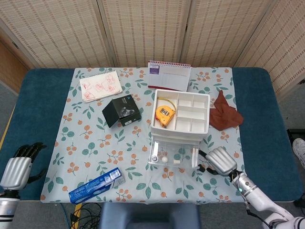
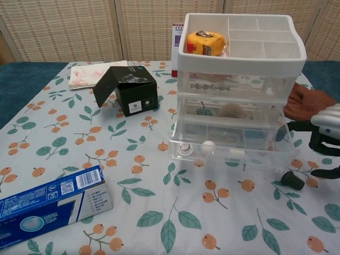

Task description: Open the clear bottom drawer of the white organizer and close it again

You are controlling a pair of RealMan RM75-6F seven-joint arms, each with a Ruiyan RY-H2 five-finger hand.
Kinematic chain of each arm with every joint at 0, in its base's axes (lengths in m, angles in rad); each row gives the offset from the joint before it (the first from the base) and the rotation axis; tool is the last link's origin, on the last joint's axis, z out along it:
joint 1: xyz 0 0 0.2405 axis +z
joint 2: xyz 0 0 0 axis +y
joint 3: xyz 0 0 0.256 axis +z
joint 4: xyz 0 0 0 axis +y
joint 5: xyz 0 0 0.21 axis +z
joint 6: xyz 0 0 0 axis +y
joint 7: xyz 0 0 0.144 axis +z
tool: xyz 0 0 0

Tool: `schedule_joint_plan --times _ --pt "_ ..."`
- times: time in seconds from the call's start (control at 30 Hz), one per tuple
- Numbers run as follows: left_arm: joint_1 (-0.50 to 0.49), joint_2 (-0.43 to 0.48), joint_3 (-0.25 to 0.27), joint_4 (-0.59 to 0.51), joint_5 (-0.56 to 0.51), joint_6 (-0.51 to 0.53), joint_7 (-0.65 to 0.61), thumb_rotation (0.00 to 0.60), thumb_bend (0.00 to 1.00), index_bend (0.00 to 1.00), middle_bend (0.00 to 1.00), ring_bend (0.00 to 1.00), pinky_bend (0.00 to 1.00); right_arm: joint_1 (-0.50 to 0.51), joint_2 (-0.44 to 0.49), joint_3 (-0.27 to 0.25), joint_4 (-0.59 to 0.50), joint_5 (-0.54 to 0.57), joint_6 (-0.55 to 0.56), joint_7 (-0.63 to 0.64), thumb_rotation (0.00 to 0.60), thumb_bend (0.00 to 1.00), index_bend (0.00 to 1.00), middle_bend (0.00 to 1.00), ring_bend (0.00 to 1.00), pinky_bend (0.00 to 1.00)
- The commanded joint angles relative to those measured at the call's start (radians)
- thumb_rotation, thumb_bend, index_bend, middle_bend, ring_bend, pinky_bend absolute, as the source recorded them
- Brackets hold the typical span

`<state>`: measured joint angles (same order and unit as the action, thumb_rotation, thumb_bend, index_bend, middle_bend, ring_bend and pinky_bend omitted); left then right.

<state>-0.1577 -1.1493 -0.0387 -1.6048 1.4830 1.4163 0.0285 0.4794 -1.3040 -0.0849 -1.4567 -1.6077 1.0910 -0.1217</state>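
Observation:
The white organizer (image 1: 181, 113) (image 2: 241, 53) stands right of centre on the tablecloth. Its clear bottom drawer (image 1: 173, 154) (image 2: 234, 142) is pulled out toward me, with small items inside. My right hand (image 1: 220, 161) (image 2: 320, 146) sits just right of the drawer's front right corner, holding nothing. Its dark fingertips (image 2: 291, 180) spread toward the drawer's front and side; whether they touch it I cannot tell. My left hand (image 1: 18, 167) hovers far off at the table's front left edge, fingers extended and empty; the chest view does not show it.
A yellow tape measure (image 1: 164, 115) lies in the organizer's top tray. A black box (image 1: 122, 110), a blue toothpaste box (image 1: 96, 184), a notepad (image 1: 100, 85), a calendar (image 1: 169, 75) and a brown cloth (image 1: 223, 113) lie around it.

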Motion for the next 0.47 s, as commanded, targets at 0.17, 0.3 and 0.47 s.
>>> schedule_joint_plan --times 0.17,0.3,0.47 --pt "-0.002 -0.003 -0.008 0.006 0.005 0.010 -0.002 0.600 0.24 0.22 0.19 0.20 0.15 -0.063 0.190 0.021 -0.175 0.007 0.135 -0.041 0.600 0.41 0.30 0.89 1.00 1.00" --pt "-0.004 -0.010 -0.011 0.006 0.010 0.017 0.004 0.600 0.24 0.22 0.19 0.20 0.15 -0.127 0.256 0.033 -0.227 0.017 0.245 -0.044 0.600 0.41 0.35 0.86 0.99 1.00" --pt "-0.009 -0.010 -0.014 -0.008 0.018 0.021 0.023 0.600 0.24 0.22 0.19 0.20 0.15 -0.220 0.274 0.049 -0.241 0.040 0.381 -0.042 0.600 0.41 0.36 0.58 0.64 0.83"
